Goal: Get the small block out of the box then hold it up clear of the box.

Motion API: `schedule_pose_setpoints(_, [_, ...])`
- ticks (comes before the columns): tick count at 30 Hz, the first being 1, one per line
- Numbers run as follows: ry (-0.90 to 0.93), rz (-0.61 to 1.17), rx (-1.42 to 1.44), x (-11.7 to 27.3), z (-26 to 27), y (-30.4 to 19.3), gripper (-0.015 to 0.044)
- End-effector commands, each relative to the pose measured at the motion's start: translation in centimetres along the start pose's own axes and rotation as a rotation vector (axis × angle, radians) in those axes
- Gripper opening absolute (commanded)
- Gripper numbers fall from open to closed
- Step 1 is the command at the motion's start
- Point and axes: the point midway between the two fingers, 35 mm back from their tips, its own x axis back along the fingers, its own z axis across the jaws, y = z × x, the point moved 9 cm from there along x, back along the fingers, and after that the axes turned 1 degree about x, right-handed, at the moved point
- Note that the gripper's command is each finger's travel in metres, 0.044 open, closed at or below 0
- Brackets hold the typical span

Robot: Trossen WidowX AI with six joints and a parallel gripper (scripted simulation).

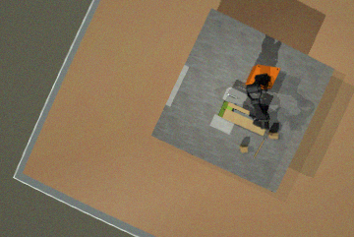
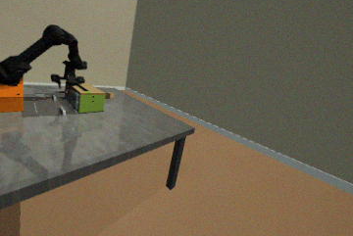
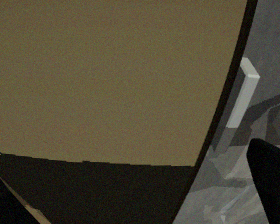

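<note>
The box point(image 1: 244, 123) point(image 2: 91, 103) stands on the grey table with a tan top and a green end. Its tan top point(image 3: 115, 80) fills most of the wrist view, partly in dark shadow. My gripper point(image 1: 262, 124) point(image 2: 68, 83) point(image 3: 164, 147) is open and empty, low over or beside the end of the box away from the green one. Whether it touches the box cannot be told. The small block on the shelf cannot be made out; the box's front and inside are hidden or too small to read.
Two small tan pieces point(image 1: 273, 135) point(image 1: 244, 148) and a thin stick point(image 1: 259, 148) lie near the box. A pale flat patch point(image 1: 221, 124) lies beside its green end. A whitish bar point(image 3: 243, 100) shows in the wrist view. The orange base point(image 1: 273, 72) point(image 2: 11, 101) stands behind.
</note>
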Motion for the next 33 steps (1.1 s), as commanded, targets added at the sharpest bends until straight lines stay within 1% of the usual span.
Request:
schedule_pose_setpoints(1, [0.003, 0.008, -0.005, -0.2, 0.2, -0.8, 0.04])
schedule_pose_setpoints(9, [0.003, 0.009, -0.005, -0.3, 0.2, -1.9, 0.04])
schedule_pose_setpoints(11, [0.003, 0.008, -0.004, 0.9, 0.3, -2.3, 0.04])
schedule_pose_setpoints(16, [0.001, 0.004, 0.001, 5.5, 0.1, -3.6, 0.04])
schedule_pose_setpoints(21, [0.017, 0.006, 0.006, 5.4, 0.2, -3.7, 0.04])
schedule_pose_setpoints(22, [0.018, 0.004, 0.025, 5.4, 0.2, -3.7, 0.0374])
schedule_pose_setpoints(23, [0.02, -0.001, 0.081, 5.4, 0.1, -3.9, 0.0348])
schedule_pose_setpoints(25, [0.027, -0.023, 0.285, 5.3, -0.2, -4.3, 0.0295])
schedule_pose_setpoints(26, [0.029, -0.036, 0.397, 5.3, -0.4, -4.6, 0.0285])
schedule_pose_setpoints(33, [0.015, -0.133, 1.174, 5.0, -1.6, -6.3, 0.0285])
